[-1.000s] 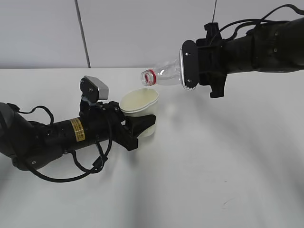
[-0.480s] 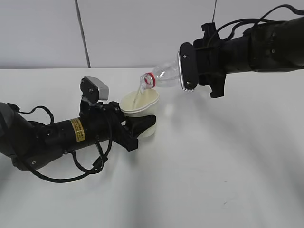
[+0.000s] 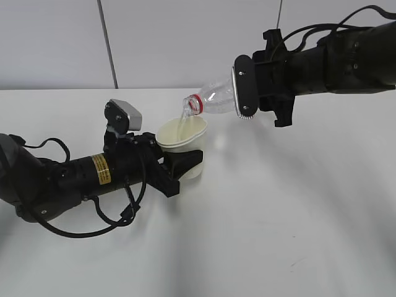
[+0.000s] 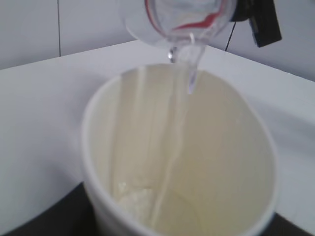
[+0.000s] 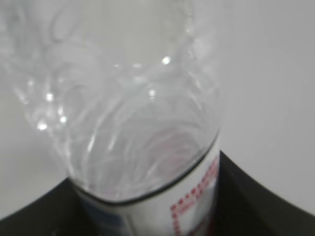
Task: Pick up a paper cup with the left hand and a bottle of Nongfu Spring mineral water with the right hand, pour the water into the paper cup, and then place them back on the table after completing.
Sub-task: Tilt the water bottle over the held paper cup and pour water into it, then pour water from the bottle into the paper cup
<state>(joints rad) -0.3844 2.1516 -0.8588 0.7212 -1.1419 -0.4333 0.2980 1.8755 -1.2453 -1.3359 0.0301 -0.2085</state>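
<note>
Water (image 4: pixel 179 93) runs in a thin stream from the mouth of the tilted bottle (image 3: pixel 213 100) down into the paper cup (image 3: pixel 183 143), and we see it pooling at the cup's bottom in the left wrist view. We find the bottle held nearly level above the white bench (image 3: pixel 278 210), its red-ringed neck just over the cup's far rim. Our right end effector (image 3: pixel 242 86) is clamped around the bottle's body; the right wrist view shows the clear wall and the label's edge between the dark fingers. Our left end effector (image 3: pixel 182 166) grips the cup from the side, its black fingers pressed against the cup's wall. We see the left arm lying low over the bench, yellow sticker (image 3: pixel 99 170) facing up.
</note>
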